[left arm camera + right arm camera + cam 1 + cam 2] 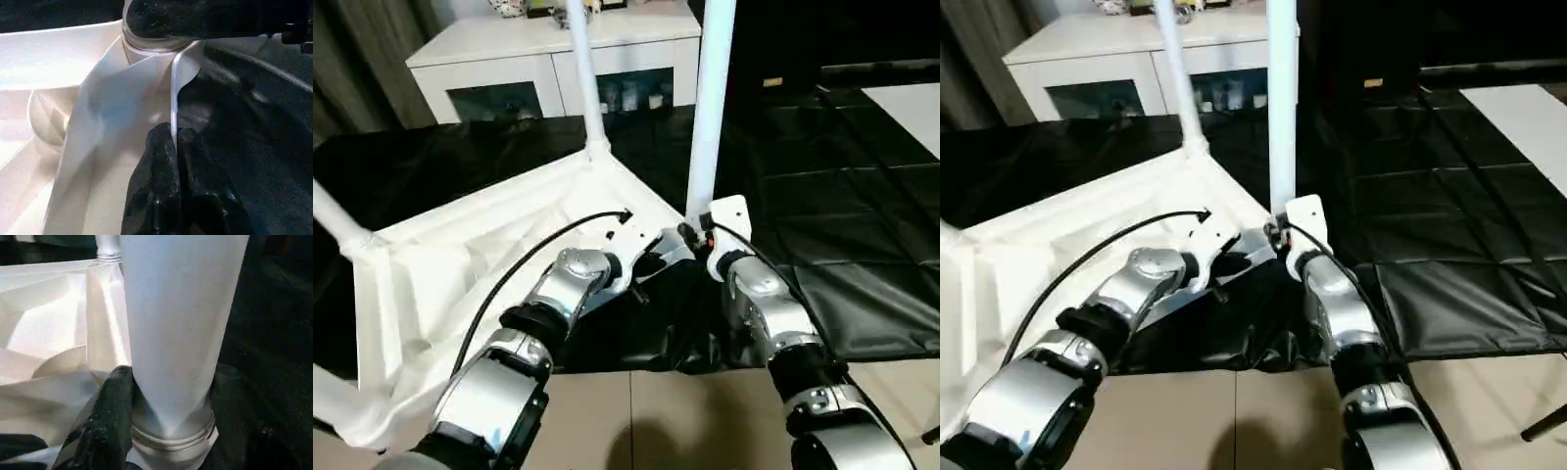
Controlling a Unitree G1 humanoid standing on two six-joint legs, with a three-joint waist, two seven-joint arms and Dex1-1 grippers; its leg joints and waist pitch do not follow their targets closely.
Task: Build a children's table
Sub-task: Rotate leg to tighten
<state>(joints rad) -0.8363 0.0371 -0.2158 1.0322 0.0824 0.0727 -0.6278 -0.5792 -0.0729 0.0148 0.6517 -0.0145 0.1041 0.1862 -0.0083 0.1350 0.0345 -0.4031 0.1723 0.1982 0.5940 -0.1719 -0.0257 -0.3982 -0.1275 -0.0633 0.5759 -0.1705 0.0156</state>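
Left eye view: the tabletop [460, 264] lies upside down on black sheeting [862, 225] — right gripper [161, 431] clamped round the near leg [710, 108] at its socket, left gripper [175, 147] pinching the rim beside it.

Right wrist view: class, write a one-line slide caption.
Right tool grips the base of a white leg standing upright in the upturned tabletop's corner socket.

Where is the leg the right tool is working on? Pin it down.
The leg stands upright in the tabletop's near right corner socket, in the head views right of centre, with the right tool at its base and the left tool beside it.
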